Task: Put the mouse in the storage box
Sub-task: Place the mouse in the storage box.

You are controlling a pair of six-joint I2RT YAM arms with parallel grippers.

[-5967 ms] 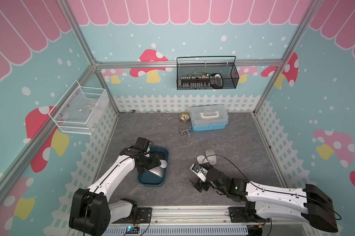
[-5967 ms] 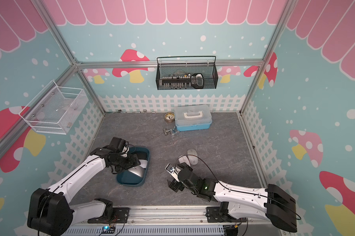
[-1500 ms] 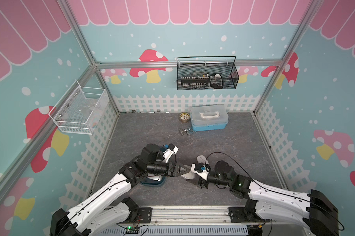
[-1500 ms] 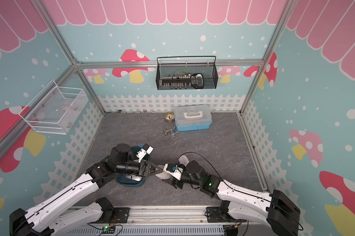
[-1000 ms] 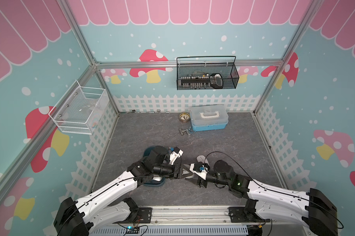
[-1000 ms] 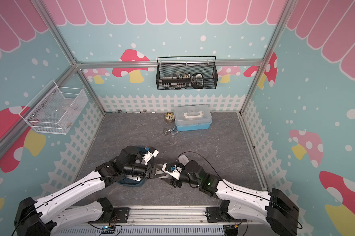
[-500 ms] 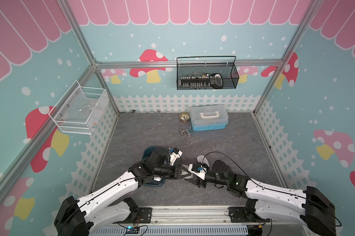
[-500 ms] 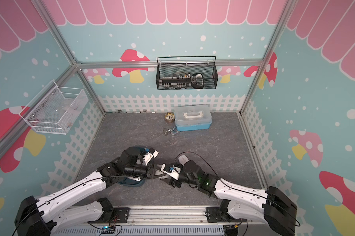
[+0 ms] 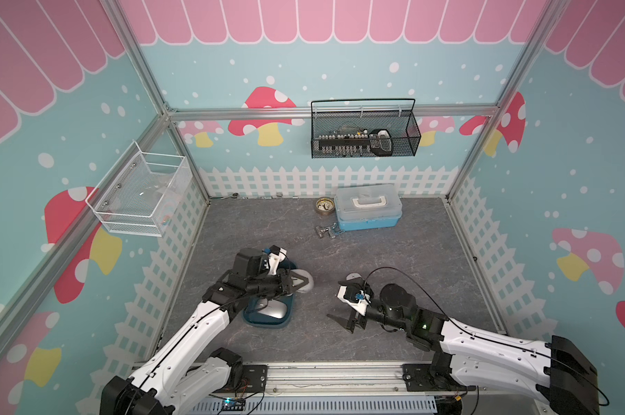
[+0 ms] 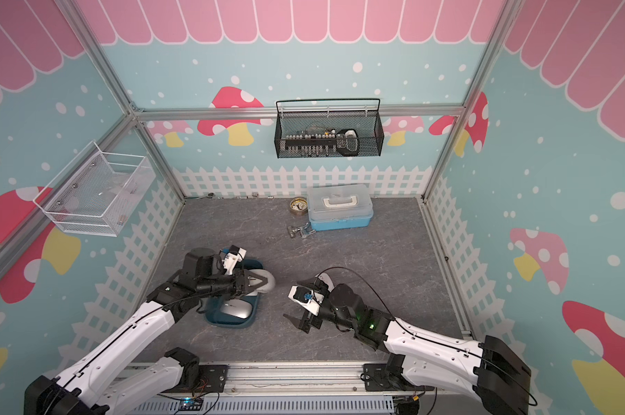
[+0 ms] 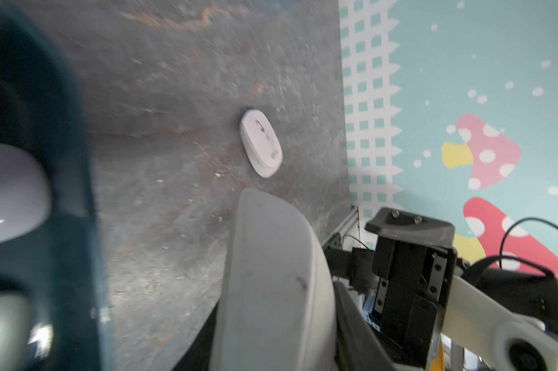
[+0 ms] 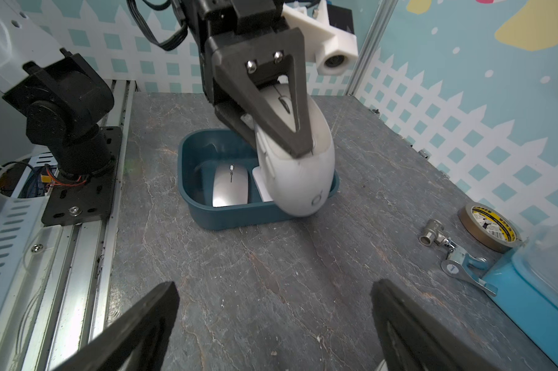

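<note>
Left tool [image 9: 301,282] tight around grey mouse [image 12: 298,186], right tool [image 12: 274,287] wide, empty; storage box [image 9: 267,322] half-hidden.

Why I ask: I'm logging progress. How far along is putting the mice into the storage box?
Done: a silver mouse lies in the storage box. In hand: the left hand grips a pale grey mouse in the air by the box's edge, not yet released; the right hand is open and empty. Left: setting that mouse in, then the white mouse lying on the table.
</note>
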